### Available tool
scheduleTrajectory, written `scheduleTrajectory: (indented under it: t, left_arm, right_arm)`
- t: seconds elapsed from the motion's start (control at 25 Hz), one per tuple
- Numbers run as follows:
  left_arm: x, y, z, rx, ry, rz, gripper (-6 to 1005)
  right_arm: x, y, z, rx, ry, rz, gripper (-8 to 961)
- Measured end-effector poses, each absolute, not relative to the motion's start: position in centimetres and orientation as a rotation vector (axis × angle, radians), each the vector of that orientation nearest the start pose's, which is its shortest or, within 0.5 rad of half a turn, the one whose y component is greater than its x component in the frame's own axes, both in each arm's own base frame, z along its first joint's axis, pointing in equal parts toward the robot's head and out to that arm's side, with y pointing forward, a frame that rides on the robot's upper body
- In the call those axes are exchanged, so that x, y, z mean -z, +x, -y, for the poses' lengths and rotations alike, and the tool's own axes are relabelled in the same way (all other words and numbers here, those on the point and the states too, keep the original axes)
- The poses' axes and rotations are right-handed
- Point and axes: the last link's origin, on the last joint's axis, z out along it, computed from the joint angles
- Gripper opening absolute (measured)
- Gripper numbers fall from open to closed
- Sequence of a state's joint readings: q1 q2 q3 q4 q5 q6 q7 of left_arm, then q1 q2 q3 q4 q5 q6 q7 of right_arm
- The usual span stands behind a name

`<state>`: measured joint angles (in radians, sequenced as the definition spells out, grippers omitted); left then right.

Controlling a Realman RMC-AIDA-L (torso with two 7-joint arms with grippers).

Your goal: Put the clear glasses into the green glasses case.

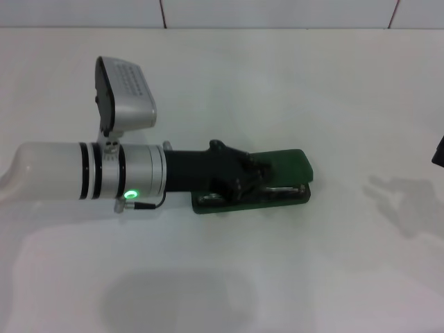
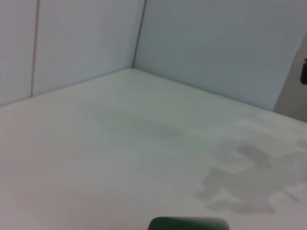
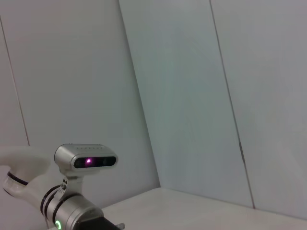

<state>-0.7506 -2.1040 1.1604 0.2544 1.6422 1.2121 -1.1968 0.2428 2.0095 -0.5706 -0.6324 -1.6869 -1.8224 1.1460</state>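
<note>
The green glasses case [image 1: 295,166] lies open at the middle of the white table, its lid raised on the far side. Its green edge also shows in the left wrist view as the case [image 2: 188,224]. The clear glasses [image 1: 281,189] show faintly inside the case's base, partly hidden under my arm. My left gripper [image 1: 239,182] reaches in from the left and sits right over the case's base, low against it. Only a dark sliver of my right gripper [image 1: 438,151] shows, at the right edge, well away from the case.
The white table [image 1: 291,83] runs back to a pale tiled wall. My left arm's white forearm and wrist camera [image 1: 125,94] stand over the table's left half, and the right wrist view shows that camera [image 3: 86,160] too.
</note>
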Motion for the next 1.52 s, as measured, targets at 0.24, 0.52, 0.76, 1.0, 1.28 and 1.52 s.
scheduleTrajectory:
  t: [0.24,0.52,0.76,1.0,1.28,1.52]
  left_arm:
    - [11.1,-21.5,-33.3,0.605,-2.912,0.554,112]
    - [10.7,-20.5,-32.7,0.692,-2.948,0.502,110]
    - [9.2,-19.1,-32.0,0.821,-2.998,0.385,117]
    - [6.7,-18.7,-30.2,0.977,-3.061,0.3,157]
    - [1.8,-19.3,-29.1,1.317,-2.925,0.361,259]
    - [1.1,-21.1,-28.4,1.218,-3.01,0.514,629]
  right_arm:
    - [-6.6,31.8,-24.8,-1.035,-2.4,-0.485,184]
    - [-6.5,32.0,-24.5,-1.031,-2.399,-0.491,184]
    - [-6.5,32.2,-24.3,-1.021,-2.407,-0.497,183]
    - [-5.8,31.7,-24.5,-1.0,-2.487,-0.491,189]
    - [-3.7,30.0,-25.7,-0.995,-2.636,-0.47,295]
    - [-2.0,28.2,-26.3,-1.042,-2.726,-0.447,474]
